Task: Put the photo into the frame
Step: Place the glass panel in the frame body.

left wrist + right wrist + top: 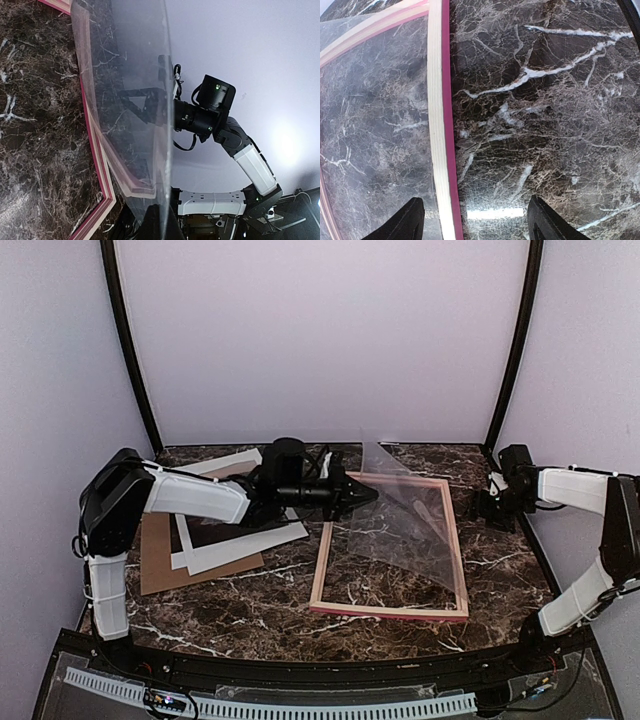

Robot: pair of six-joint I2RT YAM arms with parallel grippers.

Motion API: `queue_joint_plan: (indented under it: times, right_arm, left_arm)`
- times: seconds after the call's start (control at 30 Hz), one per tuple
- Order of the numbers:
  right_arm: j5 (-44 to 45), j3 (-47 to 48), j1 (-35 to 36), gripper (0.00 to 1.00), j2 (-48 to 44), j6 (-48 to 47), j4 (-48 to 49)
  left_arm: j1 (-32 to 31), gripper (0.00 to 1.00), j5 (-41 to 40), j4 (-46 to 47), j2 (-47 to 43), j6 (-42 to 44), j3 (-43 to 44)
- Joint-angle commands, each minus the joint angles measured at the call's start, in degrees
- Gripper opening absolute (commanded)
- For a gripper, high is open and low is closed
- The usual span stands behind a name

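Observation:
The frame (388, 608) lies flat right of centre, pale wood back up, pink edge showing. My left gripper (362, 495) is shut on the edge of a clear transparent sheet (405, 520) and holds it tilted above the frame. In the left wrist view the sheet (130, 90) shows as a broad, curved surface, with the frame (96, 155) below it. The photo (250, 546), white-bordered with a dark scene, lies at the left, partly under my left arm. My right gripper (490, 508) is open and empty, low over the frame's right rail (437, 125).
A brown cardboard backing board (165, 565) lies under the photo at the left. Black corner posts (130, 350) and pale walls close in the back and sides. The dark marble table (260, 610) shows in front of the frame.

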Motion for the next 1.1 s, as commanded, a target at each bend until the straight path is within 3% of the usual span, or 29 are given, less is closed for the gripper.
queue_joint_plan:
  times: [0.0,0.43,0.73,1.07]
  right_arm:
    - [-0.3,-0.2,0.3,0.72,-0.1,-0.2,0.4]
    - [0.7,0.0,0.3,0.72,-0.7,0.0,0.0]
    - [0.6,-0.1,0.2,0.72,-0.5,-0.1,0.1]
    - [0.3,-0.4,0.3,0.72,-0.2,0.0,0.4]
  left_arm:
    - [-0.8,0.0,2.3,3.2,-0.9,0.7,3.0]
    - [-1.4,0.0,2.3,0.1,-0.5,4.2,3.4]
    - [-1.4,0.0,0.1,-9.1,-0.3,9.8,1.0]
    - [-1.4,0.1,-0.5,-11.6,1.5,12.5,0.8]
